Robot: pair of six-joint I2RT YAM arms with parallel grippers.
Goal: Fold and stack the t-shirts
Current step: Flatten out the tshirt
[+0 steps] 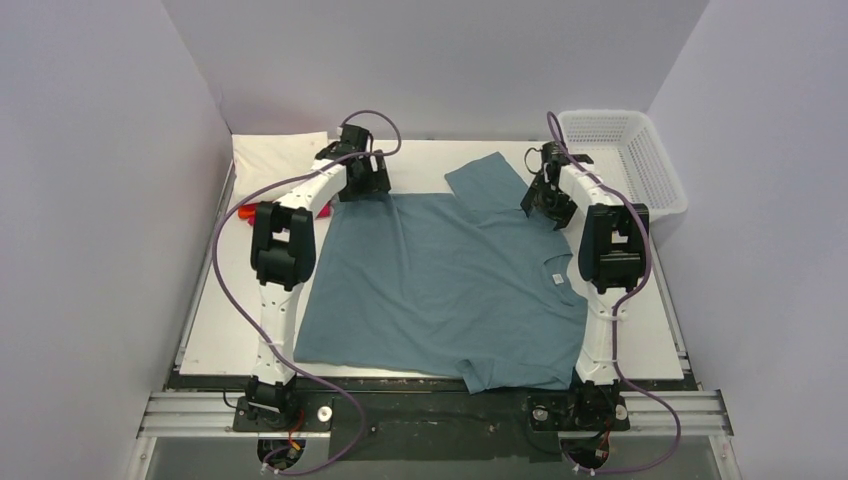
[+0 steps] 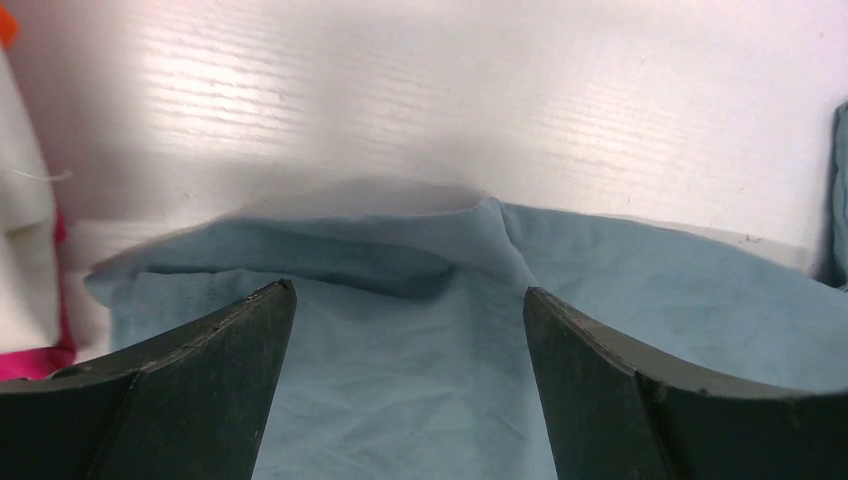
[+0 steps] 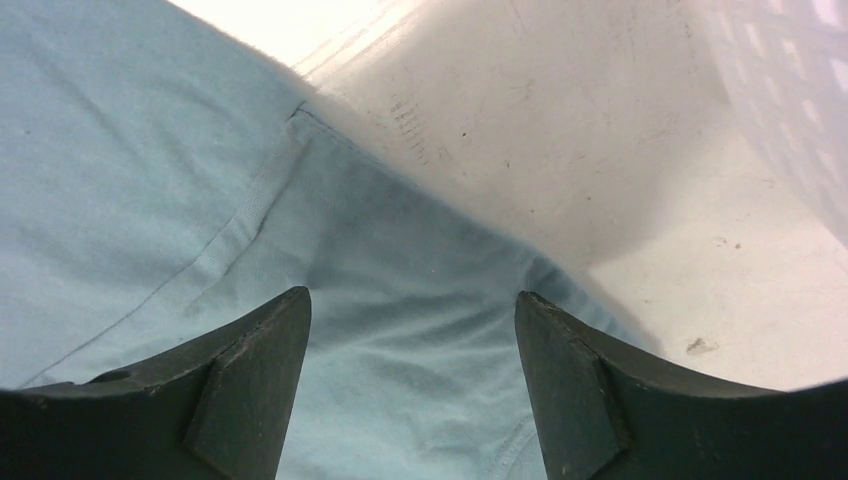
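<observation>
Hovering left end effector and right end effector, both released, over the limp teal shirt, we'd pinch its far edge.

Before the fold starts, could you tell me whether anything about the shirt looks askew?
Yes: on the teal t-shirt, the near sleeve overhangs the table at its front edge, and the far-left corner is bunched into a raised fold just ahead of the left fingers.
</observation>
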